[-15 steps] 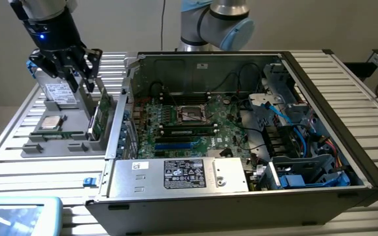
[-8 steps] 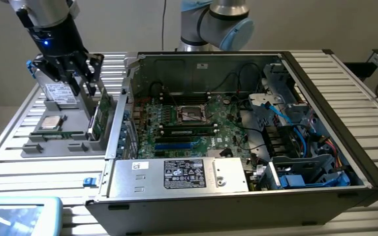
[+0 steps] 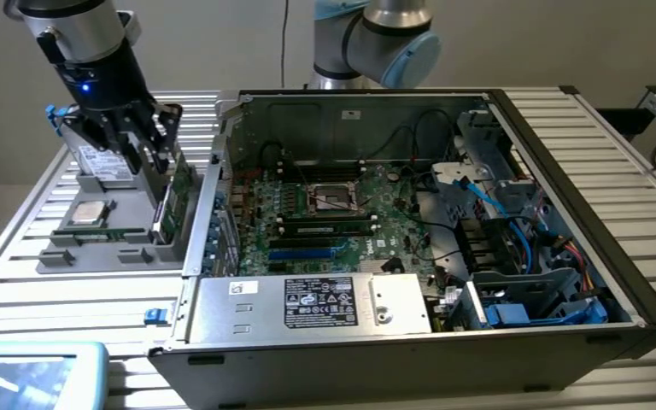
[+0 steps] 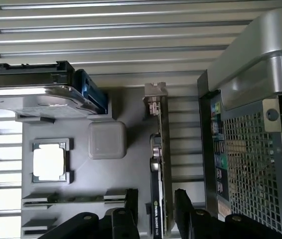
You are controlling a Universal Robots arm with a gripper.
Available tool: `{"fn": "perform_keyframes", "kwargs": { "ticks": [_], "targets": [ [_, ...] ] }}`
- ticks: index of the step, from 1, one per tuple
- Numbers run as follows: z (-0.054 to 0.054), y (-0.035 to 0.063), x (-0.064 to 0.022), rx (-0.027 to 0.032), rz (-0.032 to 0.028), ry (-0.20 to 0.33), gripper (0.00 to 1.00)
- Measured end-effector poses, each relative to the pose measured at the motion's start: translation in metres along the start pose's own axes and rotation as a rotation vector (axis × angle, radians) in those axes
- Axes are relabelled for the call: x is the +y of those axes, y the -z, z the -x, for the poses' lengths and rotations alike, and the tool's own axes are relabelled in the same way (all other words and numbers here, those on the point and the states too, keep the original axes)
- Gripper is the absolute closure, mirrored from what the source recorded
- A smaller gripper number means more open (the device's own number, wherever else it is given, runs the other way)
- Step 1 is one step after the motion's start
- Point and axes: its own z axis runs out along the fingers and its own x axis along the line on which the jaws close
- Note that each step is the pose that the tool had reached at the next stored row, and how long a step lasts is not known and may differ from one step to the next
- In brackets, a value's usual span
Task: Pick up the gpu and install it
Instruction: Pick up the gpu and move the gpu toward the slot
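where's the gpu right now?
The short green circuit-board gpu with black cooler stands on edge in the grey parts tray at the exterior view's left, beside the open black computer case, below the gripper's open fingers.

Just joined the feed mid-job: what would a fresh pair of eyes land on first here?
The big open computer case dominates the middle of the exterior view, its green motherboard laid bare. At the exterior view's left, the pincer hangs over a grey parts tray. Its open fingers hover above the gpu, which stands on edge in the tray beside the case's outer wall, not yet lifted.
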Motion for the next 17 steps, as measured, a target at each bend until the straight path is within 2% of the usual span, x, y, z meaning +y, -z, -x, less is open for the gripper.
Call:
{"fn": "perform_keyframes", "kwargs": {
  "ticks": [4,7,11,17],
  "targets": [
    [0.0,-0.0073,-0.0015,0.0,0.0,0.0,0.56],
    [0.0,-0.012,-0.0037,0.0007,0.0028,0.005,0.56],
    [0.0,-0.0187,-0.0063,0.0029,0.0053,0.027,0.56],
    [0.0,-0.0287,-0.0081,0.0048,0.0059,0.058,0.56]
  ]
}}
